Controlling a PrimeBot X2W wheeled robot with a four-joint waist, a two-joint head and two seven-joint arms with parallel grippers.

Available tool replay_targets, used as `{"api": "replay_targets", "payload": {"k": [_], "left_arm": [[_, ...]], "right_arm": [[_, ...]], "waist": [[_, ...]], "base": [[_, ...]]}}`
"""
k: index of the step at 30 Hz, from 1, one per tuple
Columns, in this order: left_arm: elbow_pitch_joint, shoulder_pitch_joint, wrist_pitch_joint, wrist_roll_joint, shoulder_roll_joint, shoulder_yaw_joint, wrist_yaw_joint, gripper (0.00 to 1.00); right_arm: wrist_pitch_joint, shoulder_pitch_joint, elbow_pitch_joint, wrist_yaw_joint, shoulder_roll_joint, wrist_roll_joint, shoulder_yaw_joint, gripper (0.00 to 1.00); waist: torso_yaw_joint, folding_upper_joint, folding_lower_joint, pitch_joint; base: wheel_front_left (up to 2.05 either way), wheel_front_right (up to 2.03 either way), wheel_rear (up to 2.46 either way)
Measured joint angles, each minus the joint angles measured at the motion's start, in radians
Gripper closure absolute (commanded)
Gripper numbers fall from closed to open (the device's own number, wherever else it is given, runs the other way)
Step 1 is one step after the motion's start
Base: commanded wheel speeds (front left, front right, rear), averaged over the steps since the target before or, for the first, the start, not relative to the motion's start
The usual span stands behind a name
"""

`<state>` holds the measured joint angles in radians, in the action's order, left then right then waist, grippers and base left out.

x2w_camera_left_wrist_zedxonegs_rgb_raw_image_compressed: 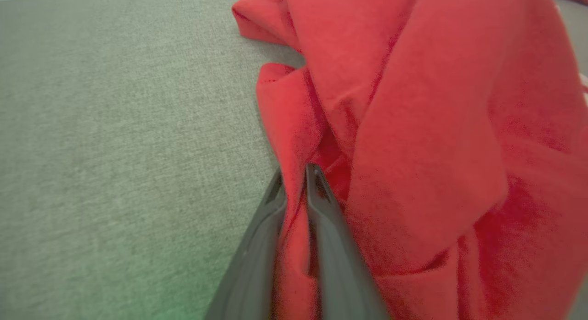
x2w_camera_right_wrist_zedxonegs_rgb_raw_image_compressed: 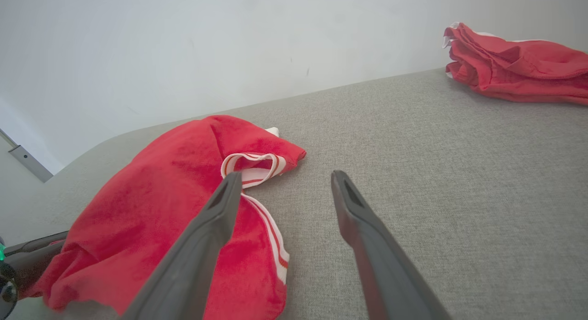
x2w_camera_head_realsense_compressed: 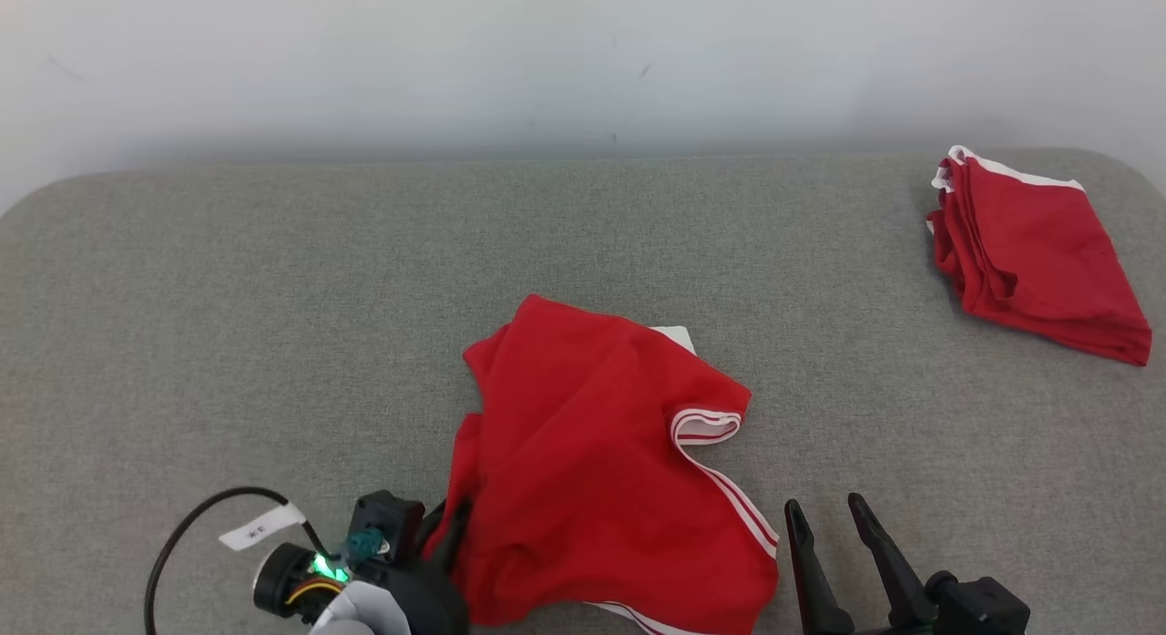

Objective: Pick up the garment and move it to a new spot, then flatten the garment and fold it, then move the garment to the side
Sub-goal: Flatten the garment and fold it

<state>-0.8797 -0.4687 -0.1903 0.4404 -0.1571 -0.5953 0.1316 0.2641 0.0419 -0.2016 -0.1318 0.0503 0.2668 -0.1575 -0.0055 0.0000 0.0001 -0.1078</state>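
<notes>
A wide grey fabric-covered surface (x2w_camera_head_realsense_compressed: 273,298) spreads out ahead of both grippers, and a plain white wall (x2w_camera_head_realsense_compressed: 547,52) rises behind its far edge. The red garment (x2w_camera_head_realsense_compressed: 592,453) lies crumpled on it in a loose heap between the two grippers, reaching out past their fingertips. Its near left edge sits right in the left gripper's jaws, and its right edge lies just beside the right gripper.

Well beyond the right gripper's tips and off to their right, a folded red garment (x2w_camera_head_realsense_compressed: 1038,252) with white edging rests near the far corner.

The left gripper (x2w_camera_left_wrist_zedxonegs_rgb_raw_image_compressed: 294,173) has its jaws drawn close together on a bunched fold of the heap's edge. Red cloth fills the narrow gap between its dark fingers (x2w_camera_left_wrist_zedxonegs_rgb_raw_image_compressed: 321,205).

The right gripper (x2w_camera_right_wrist_zedxonegs_rgb_raw_image_compressed: 285,177) stands with its jaws spread wide and nothing between them except bare grey fabric. Its left finger overlaps the garment in the wrist view, though I cannot tell whether it touches.

A white-striped hem loop (x2w_camera_head_realsense_compressed: 706,425) curls just ahead of that finger. Behind the left jaws, a black cable carries a white tag (x2w_camera_head_realsense_compressed: 260,526).
</notes>
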Motion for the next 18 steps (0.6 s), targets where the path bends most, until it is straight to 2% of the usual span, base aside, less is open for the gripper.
{"api": "replay_targets", "payload": {"k": [4, 8, 12, 15, 18], "left_arm": [[-0.018, -0.031, -0.044, 0.013, -0.014, 0.016, -0.002, 1.00], [0.037, -0.066, -0.067, 0.011, -0.052, 0.072, -0.062, 1.00], [0.187, -0.055, -0.070, -0.010, -0.090, 0.145, -0.122, 1.00], [0.283, 0.058, -0.072, -0.019, -0.111, 0.191, -0.166, 1.00], [0.315, 0.137, -0.072, -0.006, -0.106, 0.208, -0.175, 1.00]], "right_arm": [[0.000, 0.001, 0.001, 0.000, 0.000, 0.000, 0.002, 0.00], [0.000, 0.010, 0.004, 0.000, 0.000, 0.002, 0.007, 0.00], [0.000, 0.022, 0.006, 0.000, 0.000, 0.005, 0.013, 0.00], [0.000, 0.022, 0.004, 0.000, 0.000, 0.005, 0.016, 0.00], [0.000, 0.022, 0.000, 0.000, 0.000, 0.006, 0.017, 0.00]], "waist": [[0.002, 0.0000, 0.0000, 0.007], [0.010, 0.0000, 0.0000, 0.017], [0.025, 0.0000, 0.0000, 0.025], [0.037, 0.0000, -0.0001, 0.034], [0.043, 0.0000, 0.0000, 0.037]], "base": [[0.00, 0.00, 0.00], [0.00, 0.00, 0.00], [0.00, 0.00, 0.00], [0.00, 0.00, 0.00], [0.00, 0.00, 0.00]]}}
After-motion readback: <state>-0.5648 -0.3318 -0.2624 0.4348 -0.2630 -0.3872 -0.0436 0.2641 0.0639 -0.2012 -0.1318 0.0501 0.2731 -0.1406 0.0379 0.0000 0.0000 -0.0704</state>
